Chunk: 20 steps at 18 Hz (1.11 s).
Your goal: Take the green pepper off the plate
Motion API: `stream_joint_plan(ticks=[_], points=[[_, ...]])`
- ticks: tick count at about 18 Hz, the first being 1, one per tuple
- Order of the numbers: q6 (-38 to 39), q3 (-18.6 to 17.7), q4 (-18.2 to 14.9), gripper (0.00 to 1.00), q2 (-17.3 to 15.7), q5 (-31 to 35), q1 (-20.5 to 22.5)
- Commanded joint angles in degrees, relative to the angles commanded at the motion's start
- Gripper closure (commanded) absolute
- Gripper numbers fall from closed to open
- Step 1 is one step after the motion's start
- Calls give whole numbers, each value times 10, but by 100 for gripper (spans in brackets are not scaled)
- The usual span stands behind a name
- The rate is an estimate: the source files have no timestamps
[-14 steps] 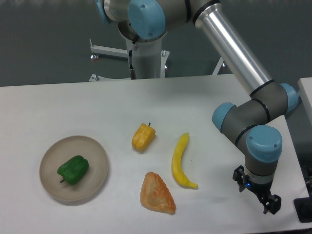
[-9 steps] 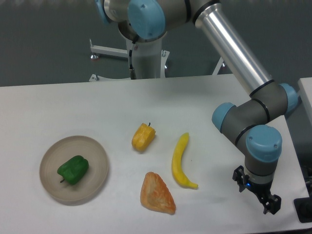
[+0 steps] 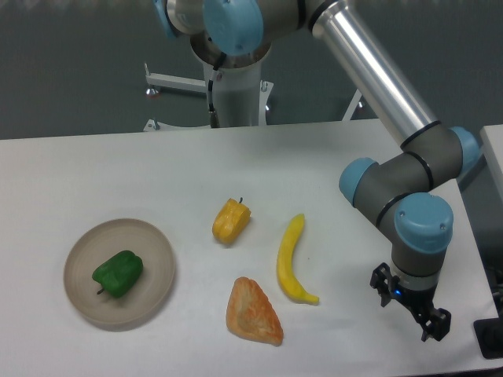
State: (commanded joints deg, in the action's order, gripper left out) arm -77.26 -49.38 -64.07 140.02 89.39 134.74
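Since the earlier picture, the big silver and blue robot arm (image 3: pixel 393 196) has slid a tiny bit to the left, and its small black two-finger gripper (image 3: pixel 410 312) has gone with it; nothing else on the white table (image 3: pixel 118 173) has moved. Now the gripper hangs in the lower right of the frame, well above the table top, with its two fingers spread apart and nothing between them; it is far from the plate.

At the lower left sits the round, shallow, beige plate with a raised rim (image 3: pixel 119 272); the small shiny green pepper with bumpy sides (image 3: pixel 118 273) lies on it, a little left of the plate's middle, with its short dark stem pointing down and left.

Near the middle of the frame is a small yellow-orange pepper (image 3: pixel 231 221); just to its right lies a long yellow banana (image 3: pixel 292 259), curved, running from top to bottom; below the yellow-orange pepper and just left of the banana's lower end lies an orange-brown, three-cornered piece of pastry (image 3: pixel 253 312); none of these three touch each other.
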Motion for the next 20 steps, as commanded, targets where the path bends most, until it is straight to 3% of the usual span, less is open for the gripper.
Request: stream_joint_plan(ticks=[4,9,13,20], points=[[69,-54,-2,0,-45,-4,-22],[148,-166,-2,0,-131,-32,-37],[235,-229,-2,0,-184,-62,-58],[402,-269,4,0,-198,-62,-135]])
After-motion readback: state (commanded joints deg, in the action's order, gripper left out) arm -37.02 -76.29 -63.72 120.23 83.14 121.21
